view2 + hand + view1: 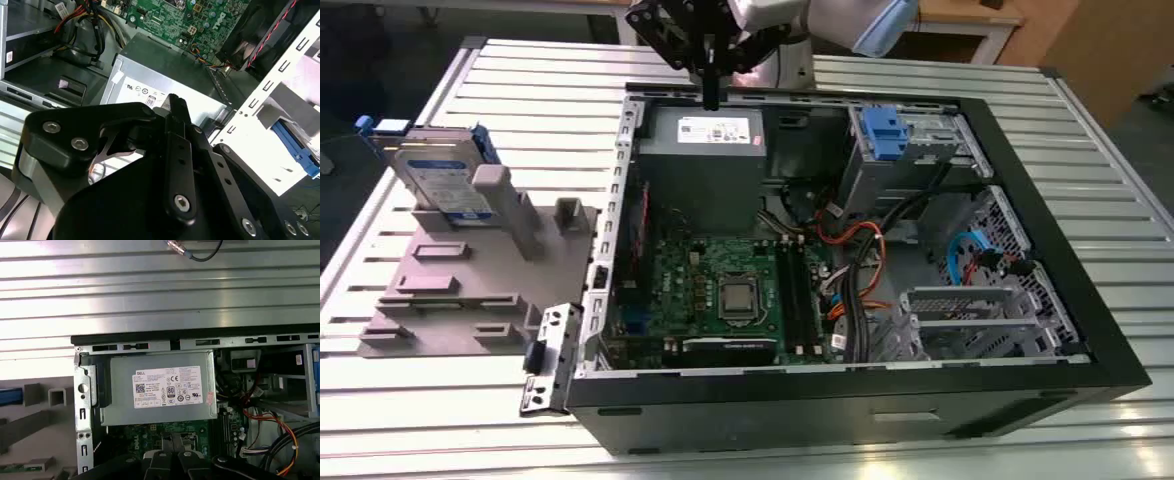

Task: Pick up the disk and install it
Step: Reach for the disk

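Disk (435,168) lower part hidden behind fixture post (507,210); hand (172,457) cut by frame edge.

Lighting bright and even, from overhead. Ribbed metal table (160,295) glares near white in the first wrist view; computer case (280,97) rim washes out in the second wrist view. Case interior shaded; black gripper (175,107) reads dark, small highlights on its bolts.

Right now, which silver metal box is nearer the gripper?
The power supply with the white sticker, inside the case: the gripper hangs right by it. The disk stands on the grey fixture outside the case, further away.
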You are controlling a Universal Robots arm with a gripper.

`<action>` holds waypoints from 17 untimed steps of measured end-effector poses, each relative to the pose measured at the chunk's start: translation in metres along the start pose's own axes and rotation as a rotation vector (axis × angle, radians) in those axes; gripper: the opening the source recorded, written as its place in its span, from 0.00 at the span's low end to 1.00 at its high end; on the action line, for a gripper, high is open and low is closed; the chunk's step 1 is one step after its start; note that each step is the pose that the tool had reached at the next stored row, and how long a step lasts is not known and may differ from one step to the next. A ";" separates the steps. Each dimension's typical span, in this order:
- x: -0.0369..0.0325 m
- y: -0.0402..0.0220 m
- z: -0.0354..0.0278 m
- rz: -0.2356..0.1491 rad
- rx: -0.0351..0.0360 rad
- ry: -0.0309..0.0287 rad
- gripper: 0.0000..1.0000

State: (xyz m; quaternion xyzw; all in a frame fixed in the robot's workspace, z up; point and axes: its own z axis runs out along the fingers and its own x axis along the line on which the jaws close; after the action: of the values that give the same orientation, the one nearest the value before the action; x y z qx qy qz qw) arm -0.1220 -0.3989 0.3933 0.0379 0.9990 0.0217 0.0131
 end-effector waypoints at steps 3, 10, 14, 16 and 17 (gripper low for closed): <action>0.0000 0.0000 0.0000 0.000 -0.0001 0.0000 0.11; 0.0000 0.0000 0.0000 0.000 -0.0001 0.0000 0.11; 0.0017 -0.0002 0.0001 0.000 -0.0002 -0.0001 0.11; 0.0041 -0.0003 0.0000 0.000 0.0000 0.0000 0.11; 0.0057 -0.0005 0.0001 0.000 0.0000 0.0000 0.11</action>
State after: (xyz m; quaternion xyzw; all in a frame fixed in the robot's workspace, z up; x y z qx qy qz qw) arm -0.1276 -0.3990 0.3931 0.0378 0.9990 0.0217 0.0130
